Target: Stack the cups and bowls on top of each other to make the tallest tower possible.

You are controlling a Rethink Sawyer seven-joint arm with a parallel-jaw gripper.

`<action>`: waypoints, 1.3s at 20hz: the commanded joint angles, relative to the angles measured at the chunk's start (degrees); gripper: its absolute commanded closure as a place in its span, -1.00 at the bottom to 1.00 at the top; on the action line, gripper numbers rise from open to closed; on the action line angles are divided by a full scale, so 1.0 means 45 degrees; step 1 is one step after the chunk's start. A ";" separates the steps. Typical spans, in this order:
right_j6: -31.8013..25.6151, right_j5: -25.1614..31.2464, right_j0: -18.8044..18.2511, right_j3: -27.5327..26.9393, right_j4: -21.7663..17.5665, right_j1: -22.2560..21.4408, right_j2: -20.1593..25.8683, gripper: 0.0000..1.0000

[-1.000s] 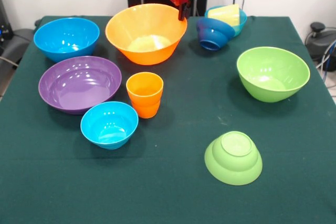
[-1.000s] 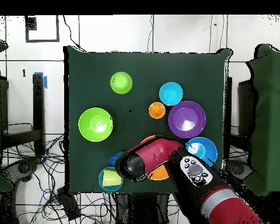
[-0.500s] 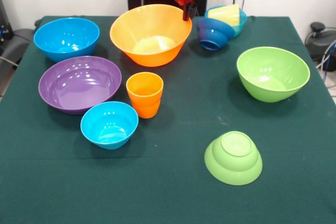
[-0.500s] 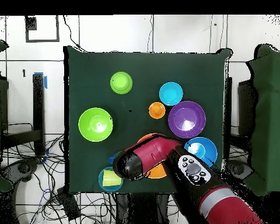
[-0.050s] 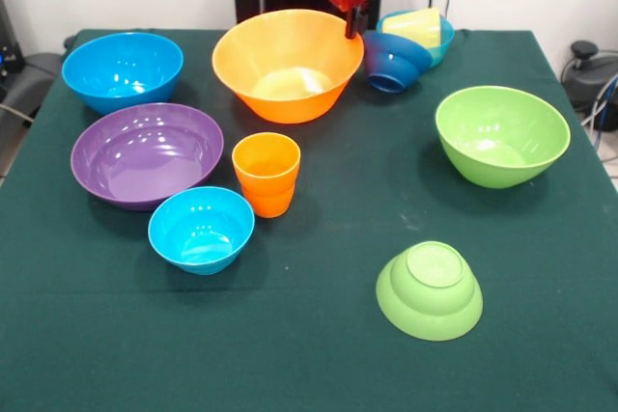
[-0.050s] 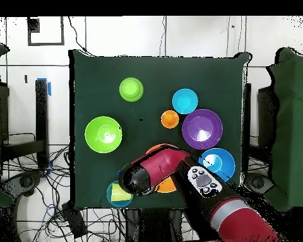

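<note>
Bowls and cups sit spread over the green surface [image 5: 319,354]. In the front view, the big orange bowl [image 5: 288,65] stands upright at the far middle, and the gripper [image 5: 354,24] pinches its right rim, the jaws closed narrow on that edge. Just to the right of the gripper, a dark blue bowl [image 5: 394,61] lies tipped on its side. Behind it and touching it, a light blue bowl [image 5: 442,38] holds the pale yellow cup [image 5: 415,26], which lies on its side inside.

At the far left stands the large blue bowl [image 5: 123,69], with the purple bowl [image 5: 146,153] nearer in front of it. A small light blue bowl [image 5: 201,229] sits just in front of the purple one, and the orange cup [image 5: 266,173] stands upright just beside both. On the right, the large green bowl [image 5: 501,134] is upright and well apart from the others. The small green bowl [image 5: 430,289] rests upside down near the front.

From overhead, the red arm [image 6: 179,173] covers most of the orange bowl and the dark blue bowl.
</note>
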 commanded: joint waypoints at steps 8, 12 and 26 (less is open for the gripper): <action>0.0112 -0.0518 0.1023 -0.1020 -0.0132 0.0929 0.0391 1.00; 0.0040 -0.0251 0.1250 -0.1415 0.0034 0.1028 0.0446 1.00; -0.1350 0.1459 0.1748 -0.3180 0.0700 0.1517 0.0775 1.00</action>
